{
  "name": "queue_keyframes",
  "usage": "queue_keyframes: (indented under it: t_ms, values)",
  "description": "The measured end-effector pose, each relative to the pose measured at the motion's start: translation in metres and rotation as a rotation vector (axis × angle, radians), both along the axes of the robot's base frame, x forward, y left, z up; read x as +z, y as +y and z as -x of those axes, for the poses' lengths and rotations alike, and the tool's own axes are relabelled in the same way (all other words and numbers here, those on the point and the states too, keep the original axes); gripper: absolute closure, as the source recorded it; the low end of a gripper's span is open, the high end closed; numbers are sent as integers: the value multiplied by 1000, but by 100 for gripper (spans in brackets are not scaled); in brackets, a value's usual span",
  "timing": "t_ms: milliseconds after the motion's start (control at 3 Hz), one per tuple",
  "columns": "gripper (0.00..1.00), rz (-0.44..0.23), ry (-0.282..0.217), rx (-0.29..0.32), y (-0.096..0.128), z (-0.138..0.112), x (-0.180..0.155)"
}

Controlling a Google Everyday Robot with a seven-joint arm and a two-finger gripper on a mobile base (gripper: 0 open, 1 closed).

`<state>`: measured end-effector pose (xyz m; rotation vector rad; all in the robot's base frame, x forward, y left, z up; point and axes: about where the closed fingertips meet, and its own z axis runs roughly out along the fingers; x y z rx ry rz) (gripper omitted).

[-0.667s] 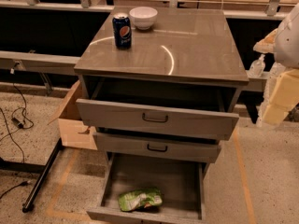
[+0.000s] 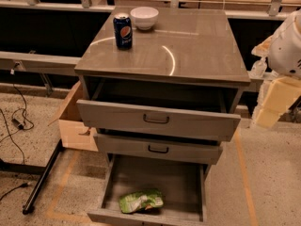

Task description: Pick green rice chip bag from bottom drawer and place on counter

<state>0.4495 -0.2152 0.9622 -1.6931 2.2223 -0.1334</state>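
Note:
The green rice chip bag (image 2: 141, 200) lies crinkled on the floor of the open bottom drawer (image 2: 155, 178), near its front wall and left of centre. The counter (image 2: 188, 46) is the glossy grey-brown top of the drawer cabinet. My gripper (image 2: 270, 105) hangs at the right edge of the camera view, beside the cabinet's right side at the height of the top drawer. It is well above and to the right of the bag and touches nothing. It holds nothing that I can see.
A blue soda can (image 2: 122, 30) and a white bowl (image 2: 144, 17) stand at the counter's back left. The two upper drawers (image 2: 157, 120) with dark handles are pulled partly out above the bottom drawer. A cardboard box (image 2: 73, 119) and a black pole (image 2: 42, 178) are on the left.
The gripper at the right edge has dropped slightly. The bag, drawers, can and bowl have not moved.

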Motion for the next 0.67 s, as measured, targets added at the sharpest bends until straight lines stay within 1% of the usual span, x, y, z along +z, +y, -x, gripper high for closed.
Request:
queue_keyframes:
  t_ms: [333, 667]
  values:
    - [0, 14, -20, 13, 8, -19, -50]
    - [0, 4, -50, 21, 18, -54, -111]
